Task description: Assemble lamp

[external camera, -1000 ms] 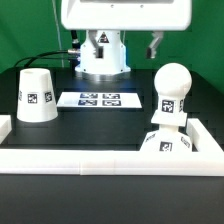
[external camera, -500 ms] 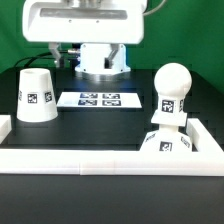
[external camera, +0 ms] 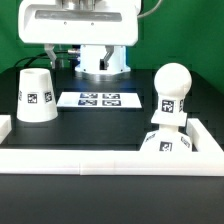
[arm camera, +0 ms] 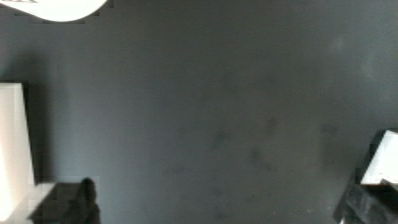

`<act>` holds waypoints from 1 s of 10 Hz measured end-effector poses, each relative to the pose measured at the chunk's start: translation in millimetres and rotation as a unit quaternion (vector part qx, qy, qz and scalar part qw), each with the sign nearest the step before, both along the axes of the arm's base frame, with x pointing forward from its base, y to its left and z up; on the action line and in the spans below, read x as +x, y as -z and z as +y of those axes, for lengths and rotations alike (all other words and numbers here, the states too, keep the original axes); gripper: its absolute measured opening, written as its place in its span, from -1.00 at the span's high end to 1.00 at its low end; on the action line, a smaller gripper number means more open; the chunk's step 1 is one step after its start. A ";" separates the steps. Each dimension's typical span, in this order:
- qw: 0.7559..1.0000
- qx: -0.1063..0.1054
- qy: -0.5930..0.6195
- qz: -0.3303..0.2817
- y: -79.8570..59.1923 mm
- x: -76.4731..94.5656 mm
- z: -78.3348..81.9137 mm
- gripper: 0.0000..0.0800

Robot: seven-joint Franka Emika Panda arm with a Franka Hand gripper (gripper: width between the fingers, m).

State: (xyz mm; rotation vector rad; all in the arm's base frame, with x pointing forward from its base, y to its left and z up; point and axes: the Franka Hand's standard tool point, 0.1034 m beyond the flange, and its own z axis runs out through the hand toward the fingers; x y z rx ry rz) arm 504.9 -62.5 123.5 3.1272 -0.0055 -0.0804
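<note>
A: How many lamp parts are on the black tabletop [external camera: 100,125]?

B: Three, all white and tagged. One cone-shaped shade [external camera: 36,96] stands wide end down at the exterior view's left. One round-headed bulb [external camera: 170,96] stands upright on one blocky base [external camera: 166,143] at the exterior view's right, inside a low white rail [external camera: 105,160] that borders the near edge and both sides.

A: Anything else lying there?

B: One marker board [external camera: 99,100], flat between shade and bulb, toward the back. Behind it sits the arm's white pedestal [external camera: 103,57], with a wide white housing [external camera: 80,20] of the arm hanging across the top of the frame.

A: What does the wrist view add?

B: Mostly bare dark surface from above. A curved white edge [arm camera: 54,8] shows in one corner; which part it belongs to cannot be told. White strips appear at two sides, and a dark finger [arm camera: 63,203] shows at the frame's edge. Of the bulb and base seen in the exterior view, only part of the base appears there.

A: And the jaws?

B: They are spread wide; nothing is seen between them.
</note>
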 end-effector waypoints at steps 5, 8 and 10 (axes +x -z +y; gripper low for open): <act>1.000 0.004 0.004 0.004 6.0 -43.4 -17.0 -0.75; 1.000 0.007 0.009 0.011 6.8 -63.8 -38.9 -0.75; 1.000 0.007 0.016 0.012 4.7 -67.5 -50.9 -0.75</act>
